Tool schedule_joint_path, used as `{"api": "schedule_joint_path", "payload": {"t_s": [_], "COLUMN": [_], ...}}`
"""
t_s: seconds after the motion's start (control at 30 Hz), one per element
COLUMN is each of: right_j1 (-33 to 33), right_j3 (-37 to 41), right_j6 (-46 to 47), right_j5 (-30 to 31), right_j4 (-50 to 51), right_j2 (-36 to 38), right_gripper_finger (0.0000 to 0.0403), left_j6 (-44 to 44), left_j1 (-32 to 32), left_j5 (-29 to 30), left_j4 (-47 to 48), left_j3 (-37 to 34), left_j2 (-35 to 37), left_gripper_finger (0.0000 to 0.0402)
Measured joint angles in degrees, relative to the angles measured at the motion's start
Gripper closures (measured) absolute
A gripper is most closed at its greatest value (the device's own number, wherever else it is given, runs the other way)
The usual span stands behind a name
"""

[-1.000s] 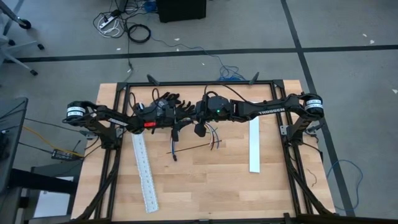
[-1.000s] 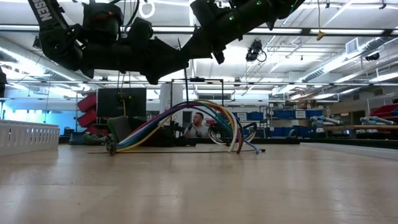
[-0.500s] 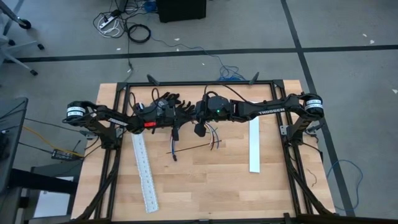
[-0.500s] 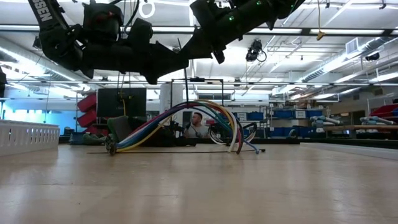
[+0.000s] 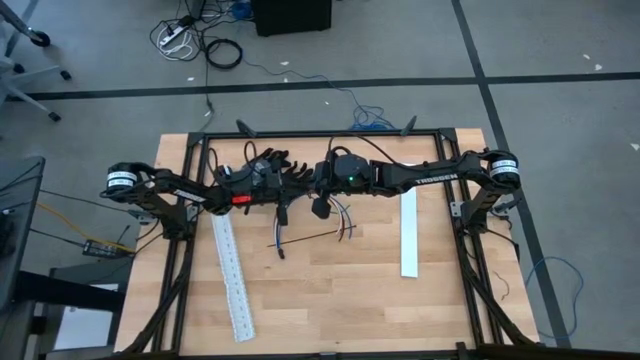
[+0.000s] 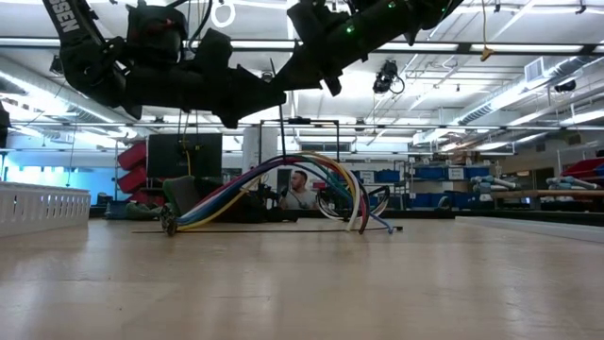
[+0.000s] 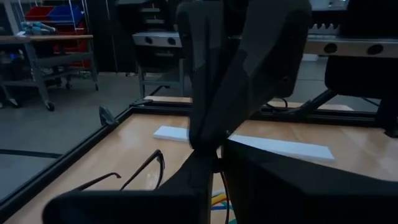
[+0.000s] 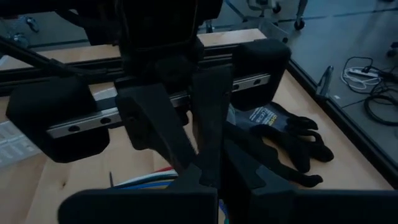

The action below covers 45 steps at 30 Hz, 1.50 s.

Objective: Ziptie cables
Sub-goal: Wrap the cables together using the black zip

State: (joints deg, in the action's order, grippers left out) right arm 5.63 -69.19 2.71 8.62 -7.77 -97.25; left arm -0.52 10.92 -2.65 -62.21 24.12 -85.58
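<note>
Left to right across the wooden surface (image 5: 330, 290): a long white slotted strip (image 5: 232, 280) lies at the left, and above it the left tool (image 5: 290, 196) hangs mid-surface, raised clear of the wood. Over the last second its fingers have drawn together, from roughly half parted to nearly closed; the left wrist view shows them meeting around something thin and dark, but what it is cannot be told. Tip to tip with it stands the right tool (image 5: 316, 190), clenched throughout, also aloft. In the low view both arms sit high in the picture, unmoved between frames.

This closing probably marks a hand-over or joint hold of a zip tie between the two tools; the tie already looks to be round the bundle.

The cables (image 6: 274, 189) rest on the surface just below the two tools, touched by neither. Seen level, the bundle rises in a loose arch, yellow, blue, green, purple and brown strands fanned side by side, ends spreading on the wood. At far right lies a plain white strip (image 5: 409, 235). A black glove (image 8: 292, 140) lies at the far edge.
</note>
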Motion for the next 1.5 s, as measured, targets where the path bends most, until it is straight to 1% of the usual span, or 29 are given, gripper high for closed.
{"api": "schedule_joint_path", "payload": {"t_s": [0.27,0.37,0.5,0.7,0.8,0.93,1.13,1.27,1.33,1.5], "right_j1": [0.00,0.06,0.33,0.31,0.79,2.17,4.76,5.86,6.01,5.76], "right_j3": [0.00,0.00,0.00,0.01,1.37,4.70,10.16,12.94,13.86,14.03], "right_j6": [-1.16,-1.49,-1.17,1.87,3.52,5.38,7.59,8.35,8.87,8.82], "right_j5": [2.69,3.48,3.65,4.24,4.05,3.81,0.75,-0.77,-1.18,-1.98], "right_j4": [-0.59,-0.50,0.33,5.25,5.08,1.81,-7.18,-11.00,-13.30,-13.77], "right_j2": [-0.02,-0.02,-0.02,-0.11,-0.13,-0.17,-0.17,-0.17,-0.17,-0.17], "right_gripper_finger": [0.0403,0.0403,0.0403,0.0403,0.0403,0.0403,0.0403,0.0403,0.0403,0.0403], "left_j6": [0.74,1.97,2.04,1.98,1.85,1.82,2.28,3.18,3.21,3.27], "left_j1": [0.00,0.00,0.46,0.81,1.36,1.88,2.23,2.23,2.33,2.38], "left_j5": [0.78,1.86,2.86,2.84,2.94,3.29,3.67,3.68,3.70,3.98], "left_j4": [1.26,1.02,-1.52,-7.61,-8.81,-9.12,-9.12,-8.67,-8.79,-9.01], "left_j3": [0.02,0.04,0.02,0.02,0.02,0.02,0.02,0.85,1.76,4.71], "left_j2": [-0.01,-1.12,-4.61,-10.56,-12.67,-14.22,-14.27,-14.30,-14.99,-19.35], "left_gripper_finger": [0.0381,0.0381,0.0381,0.0381,0.0381,0.0381,0.0381,0.0381,0.0381,0.0381]}}
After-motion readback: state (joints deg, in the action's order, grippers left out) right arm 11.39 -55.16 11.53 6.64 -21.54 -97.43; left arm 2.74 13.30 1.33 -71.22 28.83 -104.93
